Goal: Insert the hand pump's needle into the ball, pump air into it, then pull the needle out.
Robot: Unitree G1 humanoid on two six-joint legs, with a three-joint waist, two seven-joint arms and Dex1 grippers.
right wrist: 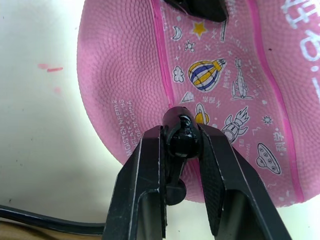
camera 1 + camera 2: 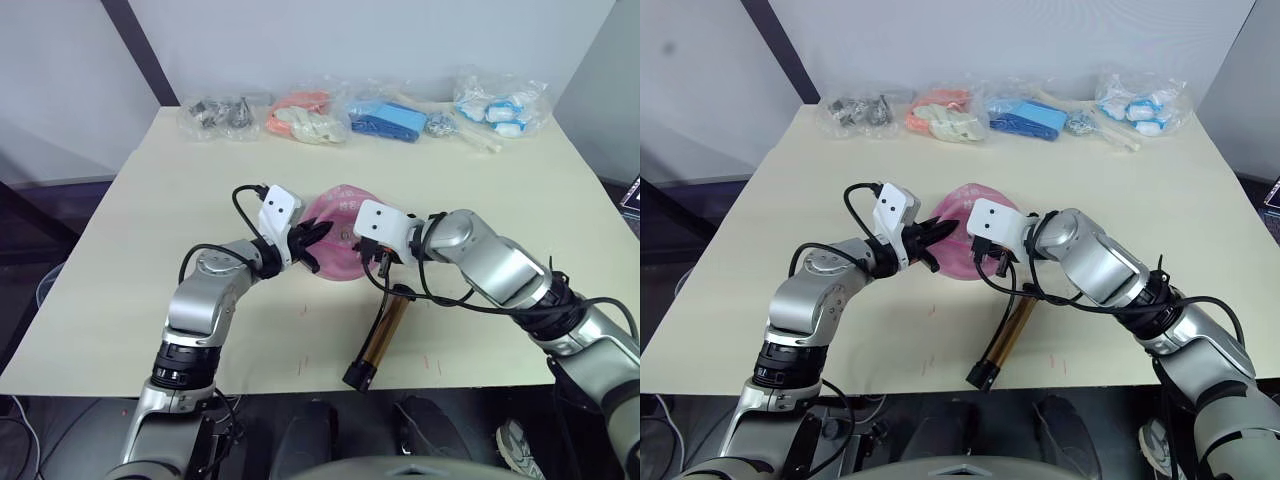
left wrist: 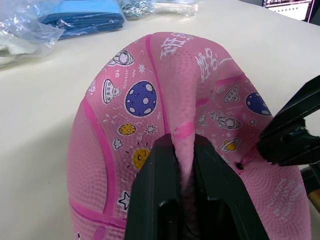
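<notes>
The pink ball (image 2: 342,212), soft and partly collapsed, lies at the table's middle. My left gripper (image 3: 184,142) is shut on a raised fold of its rubber on the ball's left side. A small black valve hole (image 3: 238,165) shows just beside that fold. My right gripper (image 1: 181,129) is shut on the needle's black fitting (image 1: 181,135), held over the ball's right side close to the valve hole; the silver pin itself is hidden. The hand pump (image 2: 384,336), a bronze tube with black caps, lies on the table near the front edge, below my right gripper.
Several clear bags line the table's far edge: dark parts (image 2: 220,114), orange and white items (image 2: 305,116), blue items (image 2: 386,121), white and blue items (image 2: 500,106). A thin black hose (image 1: 50,220) trails on the table by the ball.
</notes>
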